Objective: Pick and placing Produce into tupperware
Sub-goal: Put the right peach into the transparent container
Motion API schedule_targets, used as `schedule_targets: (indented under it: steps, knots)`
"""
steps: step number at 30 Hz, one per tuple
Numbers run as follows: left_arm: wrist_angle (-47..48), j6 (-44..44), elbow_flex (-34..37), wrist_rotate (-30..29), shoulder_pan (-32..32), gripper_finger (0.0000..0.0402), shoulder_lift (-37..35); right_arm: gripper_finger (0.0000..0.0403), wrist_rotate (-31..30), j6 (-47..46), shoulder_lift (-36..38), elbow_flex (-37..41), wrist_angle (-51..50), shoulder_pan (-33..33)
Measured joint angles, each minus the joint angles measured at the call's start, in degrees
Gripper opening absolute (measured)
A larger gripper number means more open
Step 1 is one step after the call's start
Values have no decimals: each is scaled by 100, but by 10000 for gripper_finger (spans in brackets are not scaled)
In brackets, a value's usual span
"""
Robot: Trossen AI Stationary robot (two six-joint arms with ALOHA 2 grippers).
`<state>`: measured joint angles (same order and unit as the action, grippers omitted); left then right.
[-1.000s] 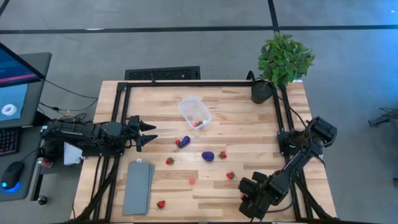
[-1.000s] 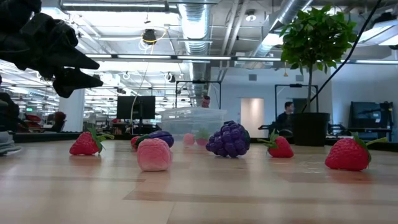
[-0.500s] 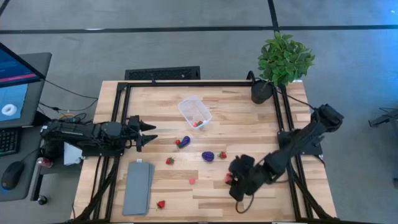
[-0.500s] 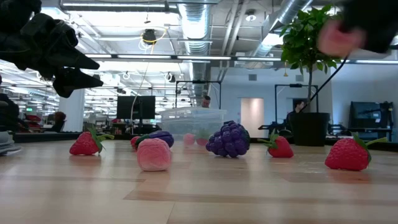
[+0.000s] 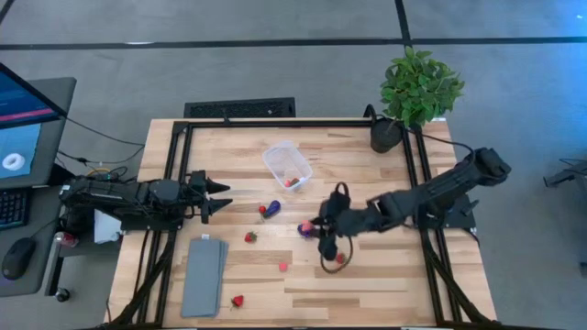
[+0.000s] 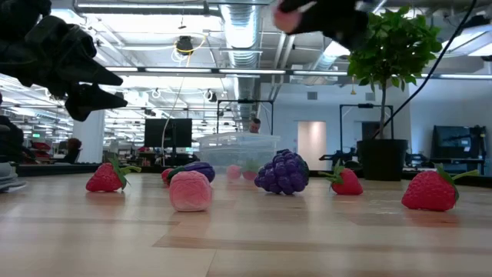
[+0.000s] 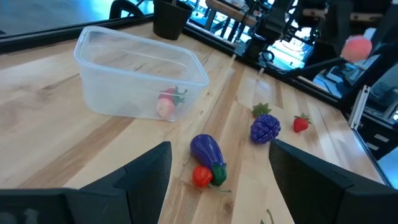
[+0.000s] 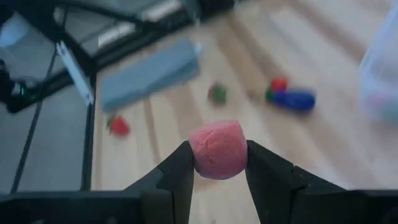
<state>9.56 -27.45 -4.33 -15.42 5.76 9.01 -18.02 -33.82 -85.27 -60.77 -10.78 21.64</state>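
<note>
My right gripper [image 5: 314, 227] hangs above the middle of the table, over the purple grape cluster [image 6: 283, 171], and is shut on a small pink piece [image 8: 217, 149]. The clear tupperware [image 5: 287, 165] stands farther back with a strawberry and a pink piece inside. On the wood lie an eggplant [image 5: 271, 209], strawberries [image 5: 249, 236] [image 5: 340, 258] [image 5: 238, 300] and another pink piece [image 5: 282, 267]. My left gripper [image 5: 220, 197] waits open at the table's left edge. My right gripper pinches the pink piece by two opposite sides [image 8: 196, 153] between its two fingers [image 8: 177, 171]. The fingers come from the table's right, slanting downward. The piece is lifted well clear of the table, high in the low view [image 6: 286, 19].
A flat grey slab [image 5: 204, 275] lies at the near left. A potted plant [image 5: 417, 92] stands at the far right corner. Black frame rails [image 5: 275, 122] run along the table's far, left and right edges.
My right gripper has swung from the table's near right corner toward the left and far side, rising and turning, and carried the pink piece up over the grape cluster. It has stayed shut on the piece.
</note>
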Motion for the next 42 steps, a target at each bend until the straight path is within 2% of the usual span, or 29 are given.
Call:
schedule_targets:
  steps: [11,25,42]
  knots:
    - [-2,-332,-1,-4,0,261,0,157,-4,1407,-4,0,682,-1116]
    - [-4,-384,1,-37,0,261,0,159,-4,1797,-31,0,694,-2438]
    - [-20,-385,-1,-394,1,261,0,159,13,2110,-31,0,892,-3004]
